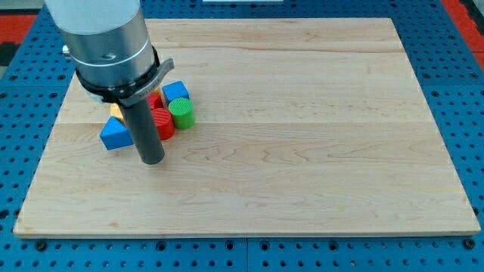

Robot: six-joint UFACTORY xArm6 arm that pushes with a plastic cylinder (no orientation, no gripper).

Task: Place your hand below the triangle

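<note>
1. Nearest you, along the view's bottom, a blue perforated base [249,257] runs under the front edge of the board; it shows again at both sides, with red panels at the view's top corners.
2. On it lies a pale wooden board [302,136] with long grain lines running left to right.
3. The tip [152,159] rests on the board at the left, at the lower end of a straight dark rod. There are no fingers on this rod, so nothing spreads or pinches.
4. Just beside the tip, toward the view's left and slightly up, you find the blue triangle [115,134]. The tip sits to its lower right, close by; you cannot tell whether they touch.
5. Right of the rod stands a red cylinder [163,123], partly hidden behind it.
6. Touching that on its right is a green cylinder [181,112].
7. Farther back sit a blue cube [175,92] and another red block [155,100], shape unclear.
8. A yellow block [116,110] peeks out under the arm's grey housing [102,38], above the triangle.
</note>
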